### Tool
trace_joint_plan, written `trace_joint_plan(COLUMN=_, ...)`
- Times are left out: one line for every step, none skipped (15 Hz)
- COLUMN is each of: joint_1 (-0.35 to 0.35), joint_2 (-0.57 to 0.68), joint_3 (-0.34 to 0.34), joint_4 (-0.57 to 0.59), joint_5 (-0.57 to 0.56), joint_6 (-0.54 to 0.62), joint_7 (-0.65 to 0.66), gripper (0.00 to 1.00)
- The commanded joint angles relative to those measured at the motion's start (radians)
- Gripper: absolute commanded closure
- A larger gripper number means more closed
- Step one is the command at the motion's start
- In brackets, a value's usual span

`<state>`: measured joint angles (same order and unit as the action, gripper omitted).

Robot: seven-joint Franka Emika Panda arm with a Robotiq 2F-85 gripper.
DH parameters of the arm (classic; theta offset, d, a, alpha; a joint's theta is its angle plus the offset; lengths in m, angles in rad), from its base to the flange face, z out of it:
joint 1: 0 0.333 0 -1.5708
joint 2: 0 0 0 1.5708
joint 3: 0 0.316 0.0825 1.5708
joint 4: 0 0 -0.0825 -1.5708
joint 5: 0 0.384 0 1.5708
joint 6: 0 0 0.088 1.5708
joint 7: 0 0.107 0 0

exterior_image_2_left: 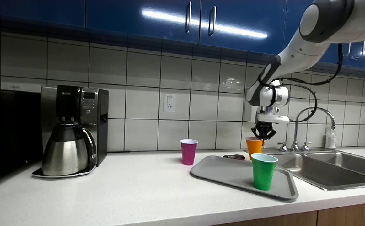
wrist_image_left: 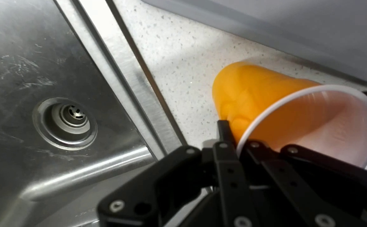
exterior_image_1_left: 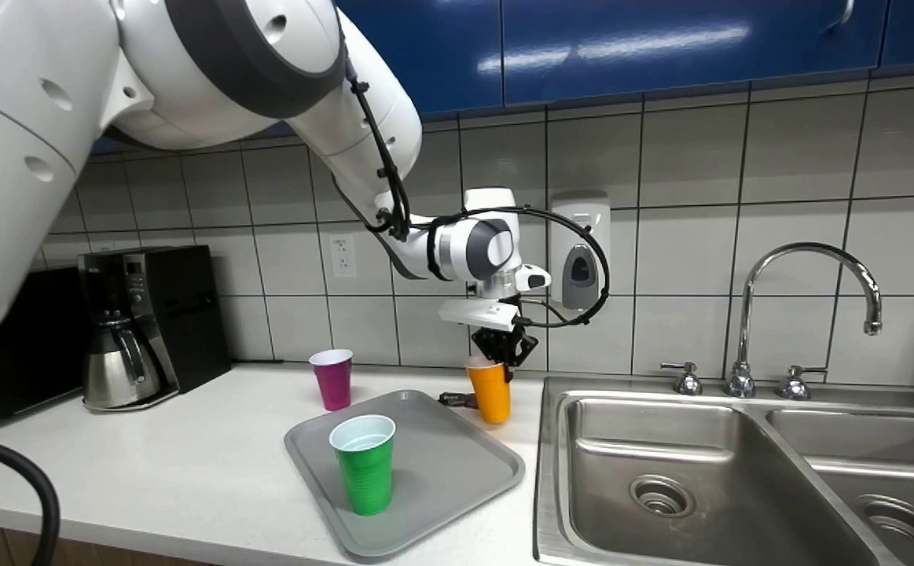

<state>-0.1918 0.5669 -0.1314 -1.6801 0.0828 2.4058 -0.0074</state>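
- Because the orange cup [exterior_image_1_left: 491,395] looks thin-walled, the gripper [exterior_image_1_left: 505,366] presumably grips only its lip: jaws nearly together, one finger inside, one outside, pinching at the rim's 8 o'clock (wrist view).
- Orange cup: over the counter [exterior_image_1_left: 221,440], between grey tray [exterior_image_1_left: 449,472] and sink [exterior_image_1_left: 645,456]; base contact unclear.
- From it, in an exterior view: purple cup [exterior_image_1_left: 333,383] at 9 o'clock; green cup [exterior_image_1_left: 365,469] at 8, upright on the tray, likely for flat support.

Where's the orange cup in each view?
In an exterior view: orange cup, just right of centre.
In an exterior view: orange cup, right half.
Wrist view: orange cup, right half.
Shared landmark: steel sink, right of the cup in both exterior views, left in the wrist view.
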Motion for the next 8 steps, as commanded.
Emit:
trace_joint_plan(joint_1=-0.028, joint_2=-0.111, joint_3=0.036, joint_4=-0.098, joint_5=0.04, joint_6=0.017, joint_7=-0.055, gripper=0.99)
trace_joint_plan(joint_1=-0.028, joint_2=-0.13, joint_3=0.039, joint_4=-0.116, joint_5=0.049, joint_6=0.017, joint_7=-0.063, gripper=0.99)
trace_joint_plan(joint_1=-0.027, joint_2=-0.147, joint_3=0.04, joint_4=-0.134, joint_5=0.055, joint_6=0.017, joint_7=-0.071, gripper=0.99)
trace_joint_plan(joint_1=-0.024, joint_2=-0.165, joint_3=0.042, joint_4=-0.154, joint_5=0.061, joint_6=0.018, joint_7=-0.078, gripper=0.99)
trace_joint_plan(joint_1=-0.022, joint_2=-0.182, joint_3=0.044, joint_4=-0.174, joint_5=0.066, joint_6=0.019, joint_7=-0.084, gripper=0.99)
trace_joint_plan(joint_1=-0.02, joint_2=-0.197, joint_3=0.046, joint_4=-0.195, joint_5=0.072, joint_6=0.022, joint_7=-0.092, gripper=0.99)
trace_joint_plan(joint_1=-0.017, joint_2=-0.213, joint_3=0.049, joint_4=-0.216, joint_5=0.075, joint_6=0.022, joint_7=-0.1, gripper=0.99)
trace_joint_plan(joint_1=-0.014, joint_2=-0.227, joint_3=0.052, joint_4=-0.235, joint_5=0.077, joint_6=0.023, joint_7=-0.107, gripper=0.99)
